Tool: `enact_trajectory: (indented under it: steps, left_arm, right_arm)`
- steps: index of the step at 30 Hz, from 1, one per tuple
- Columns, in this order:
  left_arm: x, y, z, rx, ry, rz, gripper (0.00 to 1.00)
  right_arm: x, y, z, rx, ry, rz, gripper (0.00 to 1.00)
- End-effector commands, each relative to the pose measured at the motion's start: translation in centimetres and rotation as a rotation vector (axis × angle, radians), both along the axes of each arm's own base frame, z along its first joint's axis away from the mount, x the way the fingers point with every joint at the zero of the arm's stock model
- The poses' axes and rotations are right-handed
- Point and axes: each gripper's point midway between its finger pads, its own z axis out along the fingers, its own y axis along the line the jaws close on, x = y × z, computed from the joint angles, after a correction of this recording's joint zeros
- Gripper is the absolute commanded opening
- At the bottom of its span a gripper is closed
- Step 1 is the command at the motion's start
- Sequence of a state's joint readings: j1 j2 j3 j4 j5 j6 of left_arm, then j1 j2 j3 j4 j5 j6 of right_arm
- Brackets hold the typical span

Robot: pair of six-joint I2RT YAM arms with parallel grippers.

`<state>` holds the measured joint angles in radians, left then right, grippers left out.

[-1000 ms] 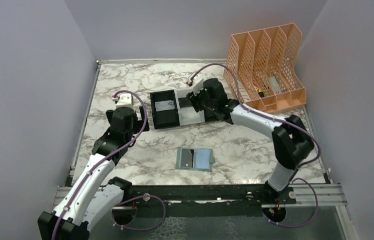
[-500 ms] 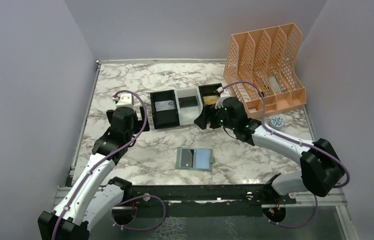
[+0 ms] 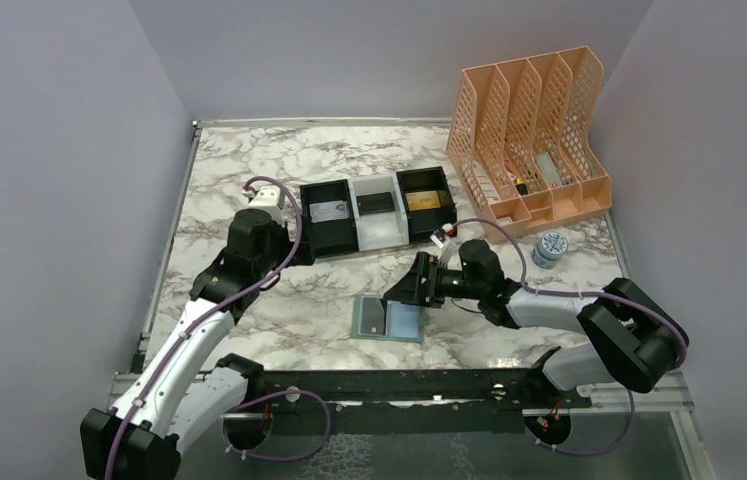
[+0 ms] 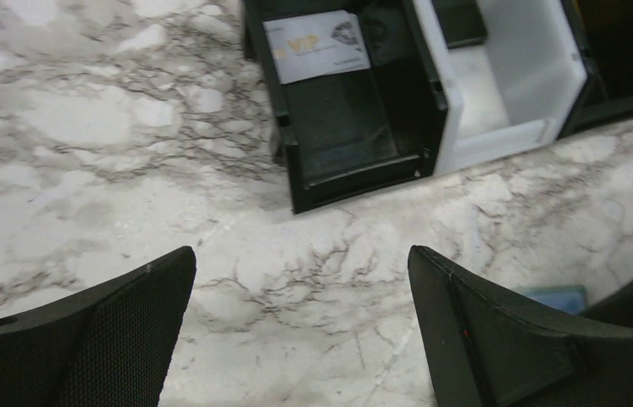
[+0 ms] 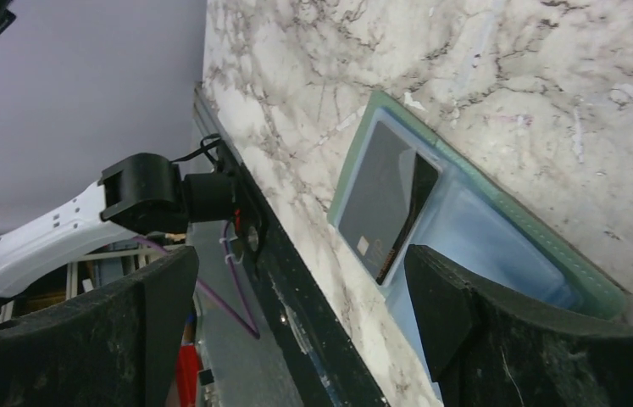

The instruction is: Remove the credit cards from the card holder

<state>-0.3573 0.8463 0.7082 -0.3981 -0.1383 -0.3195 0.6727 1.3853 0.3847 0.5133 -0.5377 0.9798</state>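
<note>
Position: the card holder (image 3: 404, 321) lies opened flat on the marble-patterned counter (image 3: 249, 160), near the middle and close to the near edge. Its long axis runs left to right.

Contents: one dark card (image 3: 376, 317) sits in the left half. It looks tucked into a pocket, with its long axis running near to far.

Right pincer (image 5: 300, 263): fingers spread wide, nothing held. It hovers low at the holder's far right edge, so the card lies just to its left and slightly nearer. This arm is plainly the closer one.

Left pincer (image 4: 296, 263): equally wide and empty, well apart to the far left. It faces the near corner of the black-and-white tray (image 3: 334, 238).

Materials:
- The holder is soft and stitched, sage-green outside and pale blue-grey within.
- The card is thin, rigid and glossy, with a small pale mark at one end.

Judgement: a flat card in a snug pocket offers little edge, so the exposed end is the likely purchase.
</note>
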Motion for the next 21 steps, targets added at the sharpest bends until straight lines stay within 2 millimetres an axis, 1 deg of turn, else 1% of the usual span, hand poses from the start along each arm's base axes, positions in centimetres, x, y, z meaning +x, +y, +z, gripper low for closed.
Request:
enact_trajectory:
  steps: [1, 2, 4, 8, 12, 17, 21]
  left_arm:
    - [-0.9, -5.2, -0.3, -0.214, 0.042, -0.201, 0.99]
    - [-1.2, -6.0, -0.8, -0.254, 0.069, -0.221, 0.99]
    - [-2.1, -7.4, -1.7, -0.336, 0.133, -0.258, 0.96]
    - [-4.1, -9.9, -3.4, -0.491, 0.261, -0.319, 0.93]
    - [-4.9, -11.5, -4.0, -0.607, 0.317, -0.351, 0.91]
    - [-5.9, -13.0, -5.4, -0.590, 0.377, -0.395, 0.88]
    - [-6.6, -13.5, -6.7, -0.552, 0.404, -0.389, 0.83]
  right_arm:
    - [-0.5, 1.0, 2.2, 0.079, 0.007, 0.062, 0.92]
    - [-0.5, 0.8, 1.9, 0.066, 0.012, 0.046, 0.91]
    - [-0.4, 0.2, 1.3, 0.037, 0.020, 0.009, 0.90]
    - [-0.4, -0.1, 1.0, 0.012, 0.006, 0.004, 0.85]
    - [-0.3, 0.0, 0.4, -0.010, 0.019, 0.007, 0.78]
    - [-0.5, 1.1, -0.2, -0.018, 0.033, 0.056, 0.69]
    - [-0.8, 1.9, -1.0, -0.041, 0.053, 0.097, 0.62]
